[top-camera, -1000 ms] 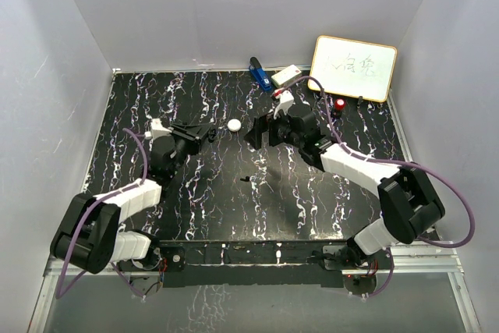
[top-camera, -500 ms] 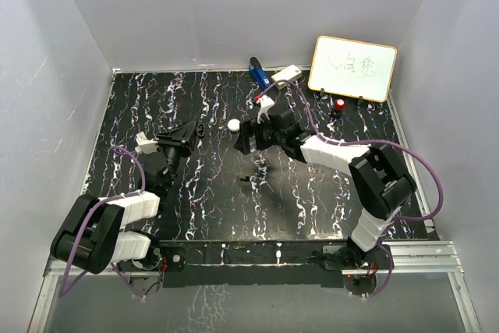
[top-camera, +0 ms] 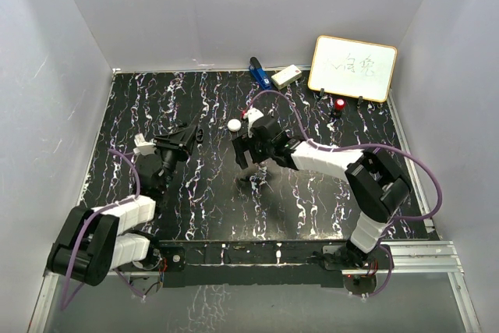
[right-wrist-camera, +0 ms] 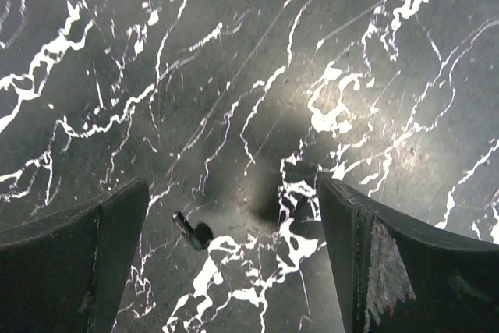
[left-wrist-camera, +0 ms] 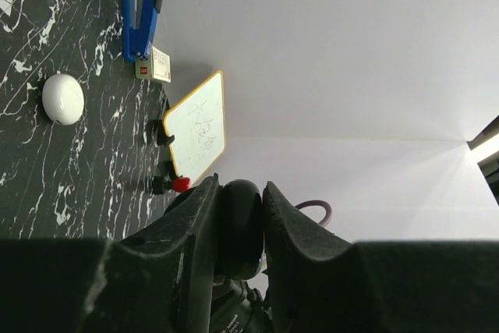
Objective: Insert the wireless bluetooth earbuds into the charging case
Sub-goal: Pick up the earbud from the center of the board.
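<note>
The charging case (top-camera: 234,124) is a small round white puck on the black marbled table, seen in the left wrist view as a white dome (left-wrist-camera: 62,99). My left gripper (top-camera: 195,134) lies left of it, pointing toward it. Its jaws (left-wrist-camera: 240,185) are shut on a black round knob-like object (left-wrist-camera: 238,228). My right gripper (top-camera: 251,163) hangs just in front of the case, pointing down, open (right-wrist-camera: 234,193). A tiny dark earbud (right-wrist-camera: 195,232) lies on the table between its fingers, nearer the left one, and is a speck from above (top-camera: 247,179). No white earbud shows.
At the back stand a blue object (top-camera: 258,72), a cream box (top-camera: 286,76), a whiteboard (top-camera: 352,68) and a red-topped knob (top-camera: 341,104). Grey walls close in the table (top-camera: 171,216) on three sides. A dark blot (right-wrist-camera: 301,209) near the right finger is unclear.
My right arm has swung left and toward the front, bringing its gripper down over the dark earbud, jaws slightly narrower. My left gripper drew back a little to the left, still shut.
</note>
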